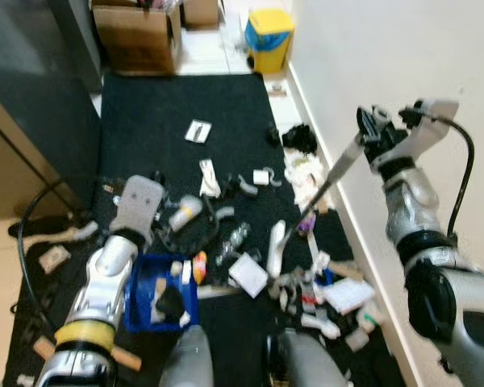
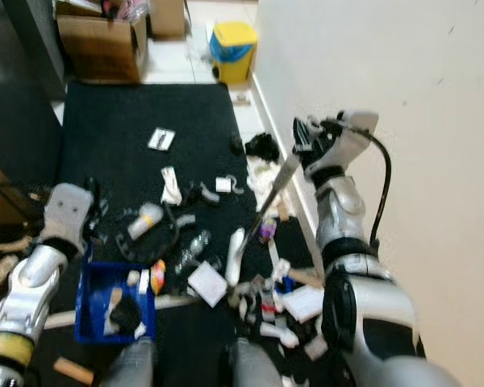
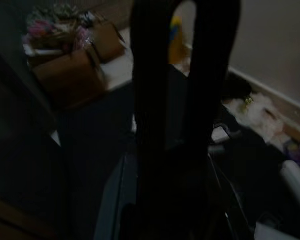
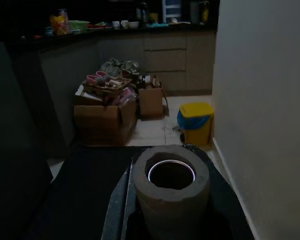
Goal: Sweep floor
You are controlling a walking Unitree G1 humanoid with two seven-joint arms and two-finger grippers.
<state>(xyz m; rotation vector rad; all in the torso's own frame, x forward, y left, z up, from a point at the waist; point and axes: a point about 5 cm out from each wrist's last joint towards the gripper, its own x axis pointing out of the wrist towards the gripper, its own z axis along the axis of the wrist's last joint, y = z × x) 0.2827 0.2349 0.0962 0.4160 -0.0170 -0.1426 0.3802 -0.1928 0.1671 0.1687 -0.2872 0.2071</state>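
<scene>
black mat (image 1: 145,121) — litter (image 1: 306,181) | right tool (image 1: 371,133) grips broom handle (image 1: 339,173)

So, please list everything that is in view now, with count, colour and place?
Mat: one, black, on the floor beside the wall.
Litter: many pieces, mostly white, scattered on the mat, thickest near the wall.
Dustpan: one, blue, near the left arm, litter inside.
Broom handle: one, grey, slanting down to the litter.
Bin: one, yellow and blue, by the wall.
Cardboard boxes: at least two, brown, past the mat.
Left gripper: over the mat by the dustpan.
Right gripper: shut on the broom handle.
</scene>
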